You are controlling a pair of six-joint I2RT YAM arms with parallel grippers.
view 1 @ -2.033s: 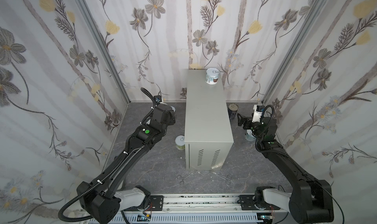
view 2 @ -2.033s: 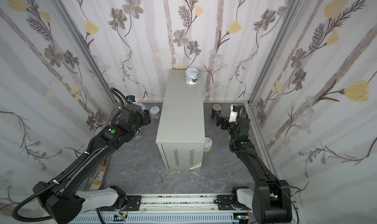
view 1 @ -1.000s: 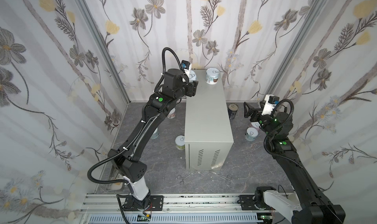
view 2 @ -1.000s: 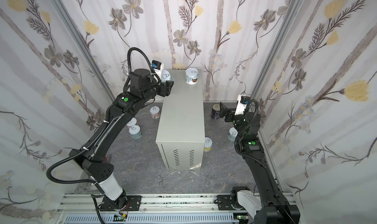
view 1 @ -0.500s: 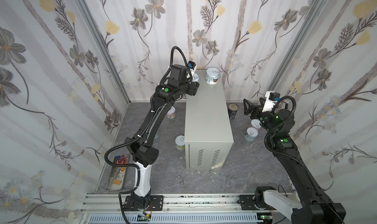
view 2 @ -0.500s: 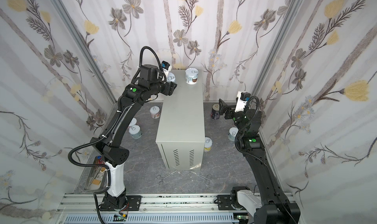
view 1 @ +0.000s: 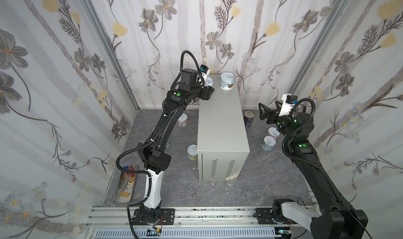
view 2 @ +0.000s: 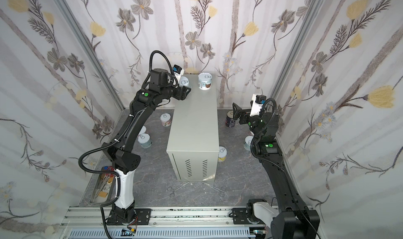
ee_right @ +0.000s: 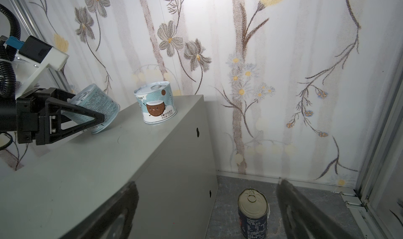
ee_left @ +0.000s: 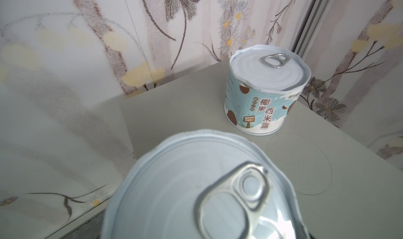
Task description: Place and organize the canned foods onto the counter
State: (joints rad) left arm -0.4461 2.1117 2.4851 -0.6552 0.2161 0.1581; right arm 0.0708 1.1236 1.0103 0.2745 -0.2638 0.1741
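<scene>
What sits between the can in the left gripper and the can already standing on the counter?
Nothing: bare counter top between held can and standing can, right wrist view.

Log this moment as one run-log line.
left gripper: shut on teal can, tilted over counter | right gripper: open, empty | coconut can: on counter

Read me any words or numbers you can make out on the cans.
"椰果西米露": teal can standing on the counter.
"220": same can's other face, with more characters too blurred to read.
Can held in left gripper: fine print, too small.
Dark-blue can: unreadable.
</scene>
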